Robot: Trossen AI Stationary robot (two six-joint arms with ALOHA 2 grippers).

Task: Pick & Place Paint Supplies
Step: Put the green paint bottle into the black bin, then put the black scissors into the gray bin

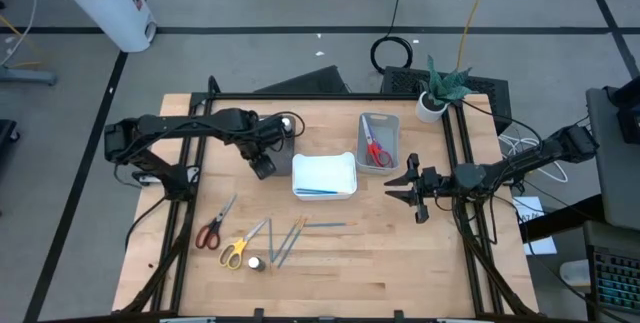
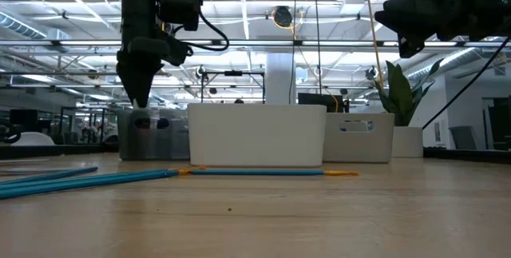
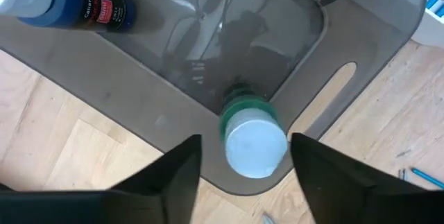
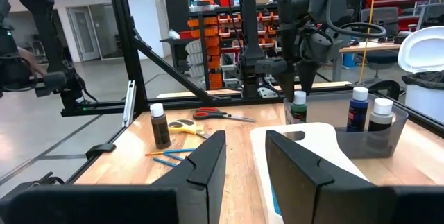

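— Where is your left gripper (image 1: 263,166)?
— Over the clear grey tray (image 3: 361,44) just left of the white tray (image 1: 325,188); its fingers (image 3: 180,175) are spread, one on each side of the green paint bottle (image 3: 255,144), with a gap on both sides of the white cap; that bottle stands upright in a corner of the tray, gripped by nothing; a blue bottle (image 3: 66,5) is in the same tray.
— And your right gripper (image 1: 415,199)?
— It hangs above the table to the right of the white tray; you can see its fingers (image 4: 208,161) parted and holding nothing.
— What is left on the wood?
— Near the front edge you have red scissors (image 1: 211,229), yellow scissors (image 1: 237,250), a small bottle (image 1: 257,262) and some thin brushes (image 1: 285,240); a second pair of red scissors (image 1: 377,146) lies in the grey tray (image 1: 396,123) at the back.
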